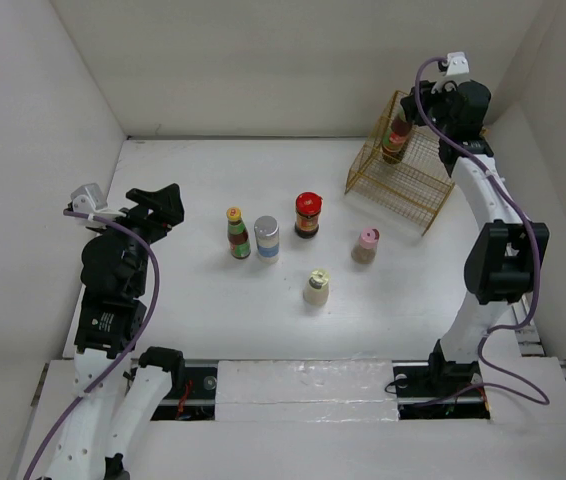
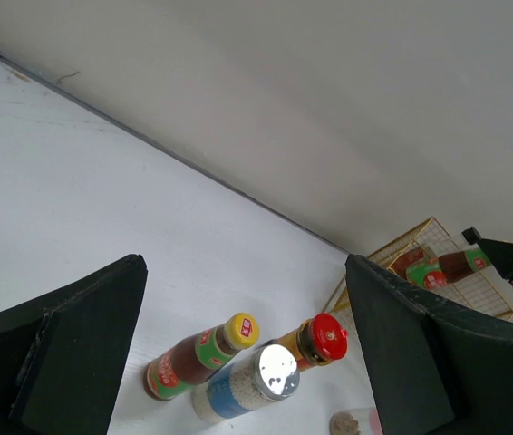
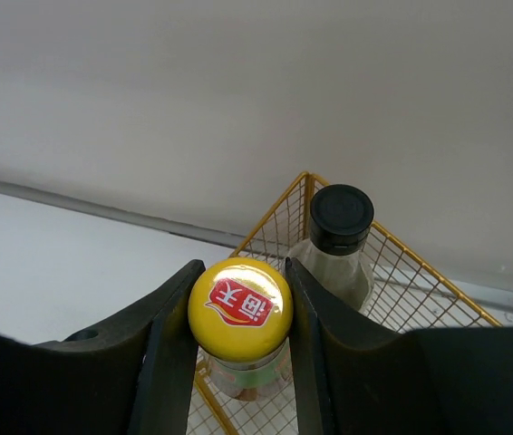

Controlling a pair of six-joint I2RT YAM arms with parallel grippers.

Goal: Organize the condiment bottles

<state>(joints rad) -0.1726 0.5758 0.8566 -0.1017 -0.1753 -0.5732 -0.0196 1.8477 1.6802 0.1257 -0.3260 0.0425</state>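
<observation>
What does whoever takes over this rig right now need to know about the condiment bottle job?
Left gripper: jaws open, empty, left of the bottles.
Right gripper: jaws shut on a yellow-capped bottle at the yellow wire basket.
Done: black-capped bottle in the basket.
On the table, upright: second yellow-capped bottle, silver-capped jar, red-capped jar, pink-capped bottle, cream-capped bottle.
Left: release the held one; likely move those five.

The yellow-capped bottle (image 3: 240, 308), at six o'clock in the right wrist view, carries a red emblem on its cap with white Chinese characters, upside down, seemingly 海天. Labels elsewhere are too small to read.
</observation>
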